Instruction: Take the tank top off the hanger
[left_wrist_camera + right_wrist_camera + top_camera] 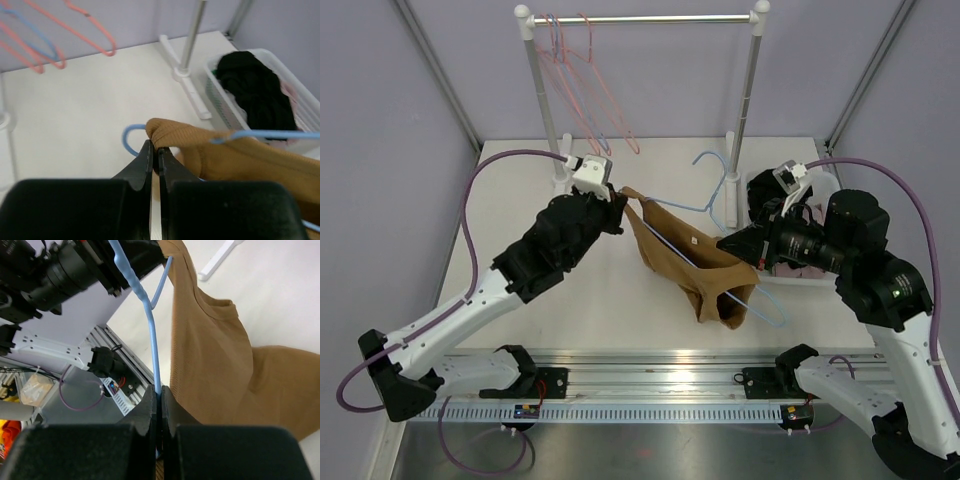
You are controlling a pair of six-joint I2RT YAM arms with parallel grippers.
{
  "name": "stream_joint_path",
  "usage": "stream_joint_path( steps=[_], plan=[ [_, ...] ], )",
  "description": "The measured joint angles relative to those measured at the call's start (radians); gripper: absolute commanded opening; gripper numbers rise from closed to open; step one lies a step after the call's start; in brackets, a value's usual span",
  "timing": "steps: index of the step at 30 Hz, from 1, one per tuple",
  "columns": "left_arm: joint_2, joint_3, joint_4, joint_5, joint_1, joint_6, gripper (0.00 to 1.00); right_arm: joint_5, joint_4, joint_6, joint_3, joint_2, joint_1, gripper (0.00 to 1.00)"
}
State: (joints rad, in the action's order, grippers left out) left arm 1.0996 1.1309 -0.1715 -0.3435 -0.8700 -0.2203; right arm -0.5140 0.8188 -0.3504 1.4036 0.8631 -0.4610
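My left gripper point(155, 152) is clamped shut on the tank top point(240, 155) strap, my right gripper point(159, 397) shut on the hanger point(149, 325). If I pull, the strap may snag the wire's end.

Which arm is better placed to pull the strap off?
Left. The left tool pinches the tan knit tank top at the blue wire hanger's end; the right tool only holds that hanger.

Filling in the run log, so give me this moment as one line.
left pincer: shut on tank top | right pincer: shut on hanger | tank top: on hanger | stage: removal not yet done
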Motion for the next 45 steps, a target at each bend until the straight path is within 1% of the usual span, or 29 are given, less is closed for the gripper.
stream_joint_path(
  steps=[3, 6, 9, 12, 16, 19, 21, 23, 24, 26, 28, 33, 34, 35, 37, 38, 41, 42, 43, 44, 45],
  plan=[
    [-0.035, -0.016, -0.042, -0.14, 0.008, -0.043, 0.0, -0.024, -0.009, 0.047, -0.049, -0.006, 0.0, 0.0],
    [-0.093, -0.029, -0.114, -0.216, 0.06, -0.095, 0.0, -0.097, -0.021, 0.104, -0.106, -0.012, 0.0, 0.0],
    [-0.129, -0.028, -0.161, -0.216, 0.164, -0.136, 0.0, -0.155, -0.048, 0.139, -0.153, -0.029, 0.0, 0.0],
    [-0.145, -0.028, -0.202, -0.193, 0.217, -0.17, 0.0, -0.189, -0.108, 0.154, -0.181, -0.066, 0.0, 0.0],
    [-0.149, -0.031, -0.243, -0.105, 0.23, -0.2, 0.0, -0.213, -0.196, 0.166, -0.215, -0.121, 0.0, 0.0],
    [-0.164, -0.052, -0.253, -0.009, 0.237, -0.221, 0.0, -0.212, -0.263, 0.17, -0.241, -0.146, 0.0, 0.0],
    [-0.186, -0.08, -0.248, 0.07, 0.24, -0.231, 0.0, -0.209, -0.333, 0.16, -0.272, -0.166, 0.0, 0.0],
    [-0.222, -0.131, -0.217, 0.179, 0.245, -0.241, 0.0, -0.198, -0.434, 0.129, -0.315, -0.182, 0.0, 0.0],
    [-0.245, -0.163, -0.192, 0.241, 0.247, -0.249, 0.0, -0.178, -0.497, 0.105, -0.343, -0.189, -0.001, 0.0],
    [-0.281, -0.22, -0.147, 0.36, 0.245, -0.266, 0.0, -0.123, -0.675, 0.045, -0.415, -0.198, -0.001, 0.0],
    [-0.312, -0.285, -0.084, 0.459, 0.221, -0.28, 0.0, -0.068, -0.837, -0.01, -0.475, -0.187, -0.001, 0.0],
    [-0.325, -0.393, -0.004, 0.607, 0.066, -0.275, 0.0, 0.037, -1.299, -0.117, -0.568, -0.051, -0.001, 0.0],
    [-0.325, -0.404, -0.008, 0.613, 0.047, -0.274, 0.0, 0.064, -1.341, -0.124, -0.564, -0.015, -0.001, 0.0],
    [-0.325, -0.408, -0.024, 0.605, 0.038, -0.274, 0.0, 0.097, -1.343, -0.124, -0.553, 0.016, -0.001, 0.0],
    [-0.327, -0.409, -0.053, 0.56, 0.036, -0.274, 0.0, 0.168, -1.258, -0.106, -0.498, 0.06, -0.001, 0.0],
    [-0.33, -0.408, -0.078, 0.521, 0.036, -0.274, 0.09, 0.215, -1.183, -0.096, -0.452, 0.077, -0.002, 0.0],
    [-0.34, -0.39, -0.184, 0.401, 0.037, -0.271, 0.24, 0.348, -0.972, -0.051, -0.298, 0.111, -0.001, 0.0],
    [-0.341, -0.377, -0.222, 0.362, 0.037, -0.269, 0.4, 0.389, -0.903, -0.038, -0.245, 0.121, -0.001, 0.0],
    [-0.343, -0.357, -0.262, 0.329, 0.037, -0.261, 0.49, 0.421, -0.857, -0.027, -0.204, 0.13, -0.001, 0.0],
    [-0.345, -0.332, -0.302, 0.298, 0.037, -0.259, 0.55, 0.461, -0.788, -0.011, -0.15, 0.145, -0.002, 0.0],
    [-0.349, -0.305, -0.343, 0.27, 0.037, -0.259, 0.65, 0.489, -0.741, -0.002, -0.114, 0.158, -0.001, 0.0]
  ],
)
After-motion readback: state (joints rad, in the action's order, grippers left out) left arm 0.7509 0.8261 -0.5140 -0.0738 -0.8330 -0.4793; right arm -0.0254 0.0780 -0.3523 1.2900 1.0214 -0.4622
